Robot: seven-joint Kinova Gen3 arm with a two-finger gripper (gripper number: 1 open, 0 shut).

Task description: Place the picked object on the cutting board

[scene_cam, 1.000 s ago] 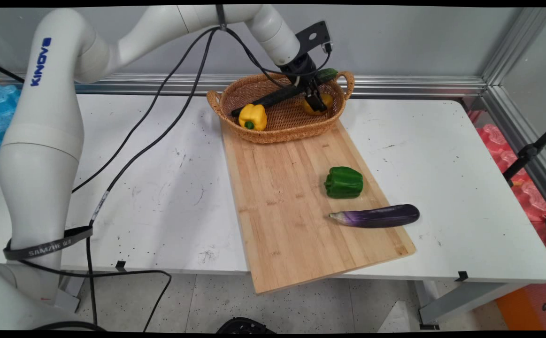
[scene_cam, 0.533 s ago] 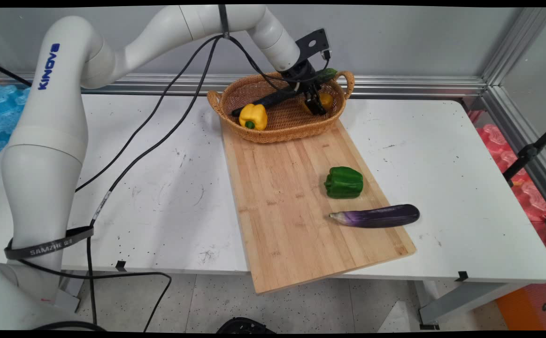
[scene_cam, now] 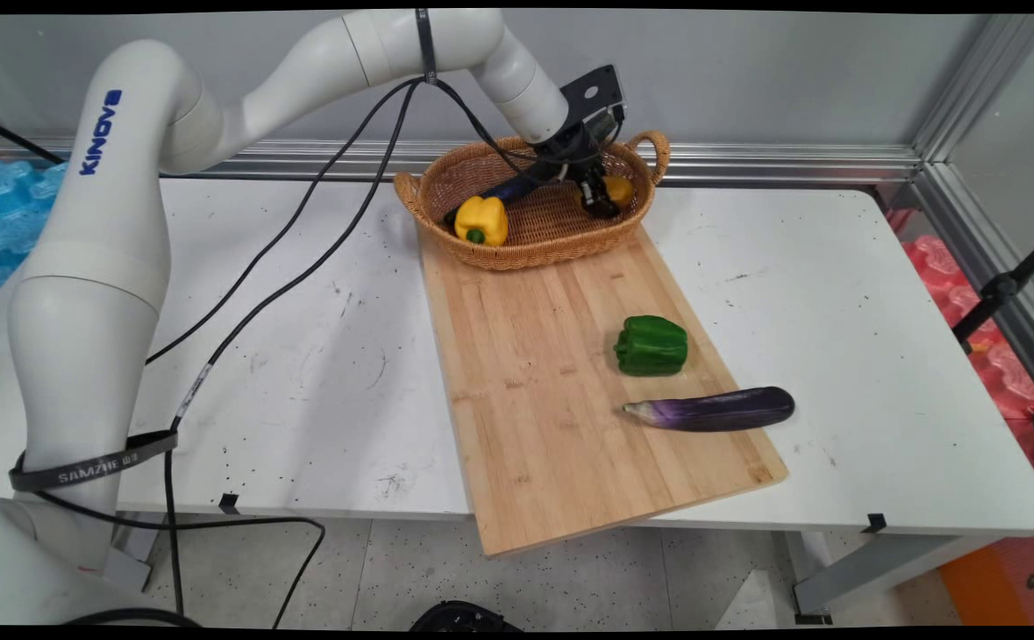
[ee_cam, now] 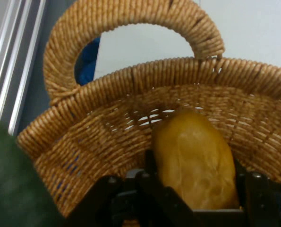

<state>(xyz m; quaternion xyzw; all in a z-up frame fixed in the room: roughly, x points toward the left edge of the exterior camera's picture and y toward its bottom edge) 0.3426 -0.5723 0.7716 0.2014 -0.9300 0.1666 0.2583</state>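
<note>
A: What is lying across the surface (scene_cam: 837,293), from the left?

B: A yellow pepper (scene_cam: 480,220) is sitting in the wicker basket (scene_cam: 445,182). The tool (scene_cam: 601,197) is reaching into its right end, fingers (ee_cam: 152,182) clasping a yellow-orange fruit (ee_cam: 194,158). A green pepper (scene_cam: 651,345) and eggplant (scene_cam: 712,410) are lying on the wooden board (scene_cam: 525,373).

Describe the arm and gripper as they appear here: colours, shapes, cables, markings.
The arm is white, built of thick rounded links, lettered KINOVA in blue. Black cables hang from it, a black strap rings its lower link, and a black bracket sits at the wrist. The gripper is black, with two fingers.
</note>
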